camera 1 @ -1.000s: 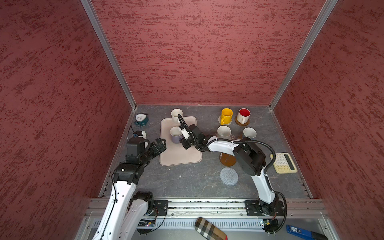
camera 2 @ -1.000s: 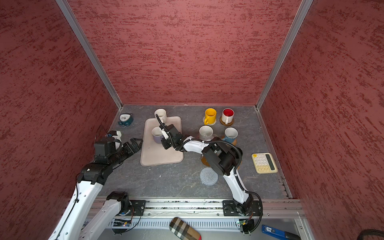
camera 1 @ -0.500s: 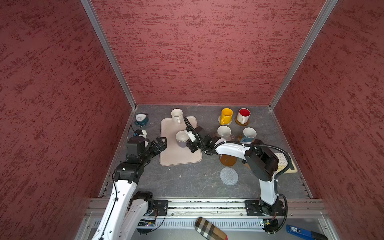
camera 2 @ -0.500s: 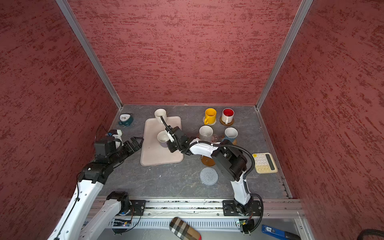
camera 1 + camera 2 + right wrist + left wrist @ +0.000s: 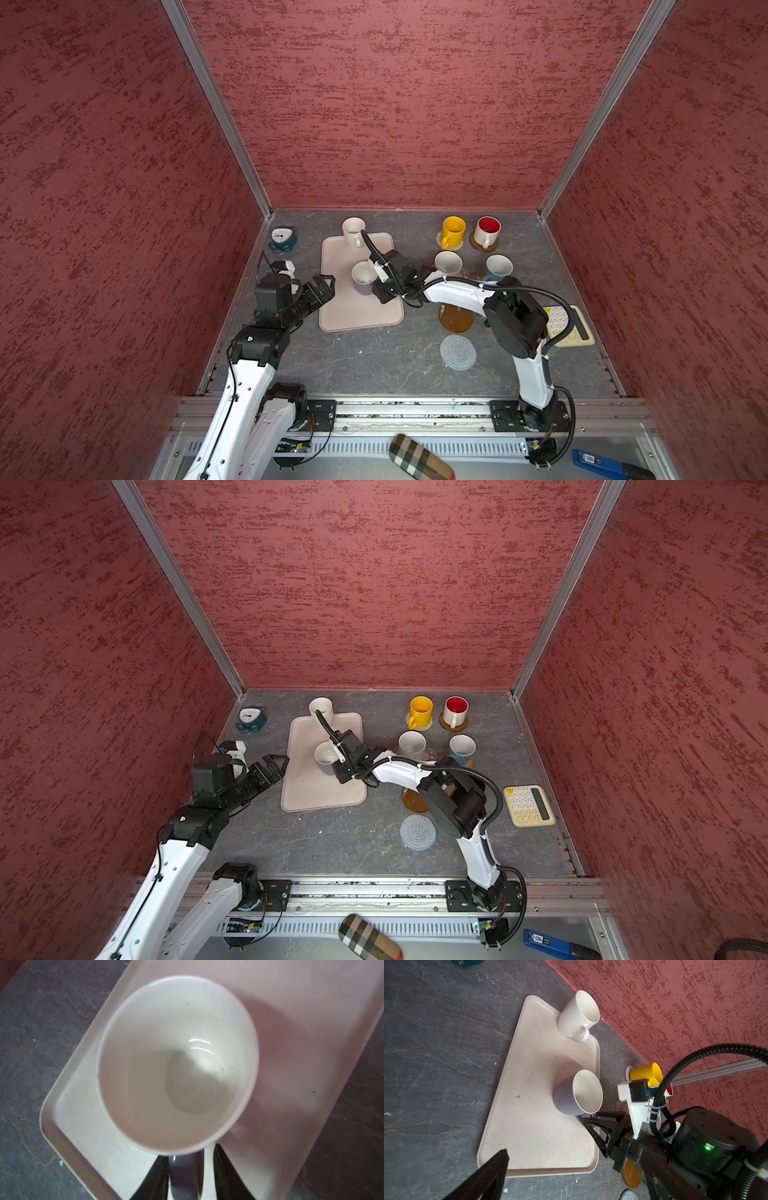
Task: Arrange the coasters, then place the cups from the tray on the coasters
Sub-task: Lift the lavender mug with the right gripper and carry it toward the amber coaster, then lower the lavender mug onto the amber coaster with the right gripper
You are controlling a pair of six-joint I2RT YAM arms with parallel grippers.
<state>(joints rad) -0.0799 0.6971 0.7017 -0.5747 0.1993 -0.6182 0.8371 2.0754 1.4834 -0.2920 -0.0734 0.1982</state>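
While the left jaws hang spread and empty in a top view, the left wrist view shows the lavender mug (image 5: 564,1099) on the beige tray (image 5: 529,1136), at the right jaws' tips. Right wrist view: its handle (image 5: 185,1176) lies between them with a gap on one side, so seemingly unclamped; next, close and lift.

Two cups (image 5: 364,277) on tray (image 5: 357,316), coasters (image 5: 458,351) to right
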